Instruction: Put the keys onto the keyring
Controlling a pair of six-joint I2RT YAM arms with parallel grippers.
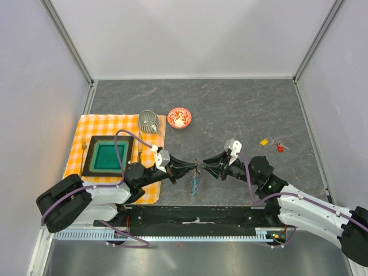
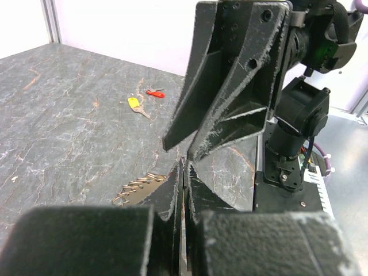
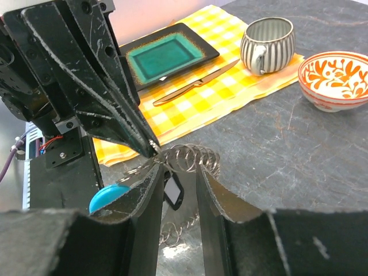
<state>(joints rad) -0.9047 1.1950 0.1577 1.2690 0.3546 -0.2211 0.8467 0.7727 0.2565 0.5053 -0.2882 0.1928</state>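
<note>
The keyring [image 3: 190, 158] is spotted just off the right edge of the checked cloth [image 1: 98, 129], toward its front corner, and there it is gripped by the left claw [image 1: 191, 167], whose fingers are pressed together on the wire loop. From the side away from the cloth, the right claw [image 1: 202, 167] is set almost tip to tip with it. Its fingers are seen parted, and no key is held between them. The blue tag [image 3: 108, 198] is seen just beside the loop, off the cloth's front right corner, and some of the grey fringe pieces are hanging above the counter [image 1: 230, 109]. The yellow key [image 1: 264, 141] and the red key [image 1: 280, 148] are seen lying on the counter well to the right of the cloth, close beside each other and apart from both claws. On the cloth a teal plate [image 1: 92, 156] is laid. A ribbed cup [image 1: 149, 121] is stood at the far right corner, and a red bowl [image 1: 179, 118] is placed just past that corner.
</note>
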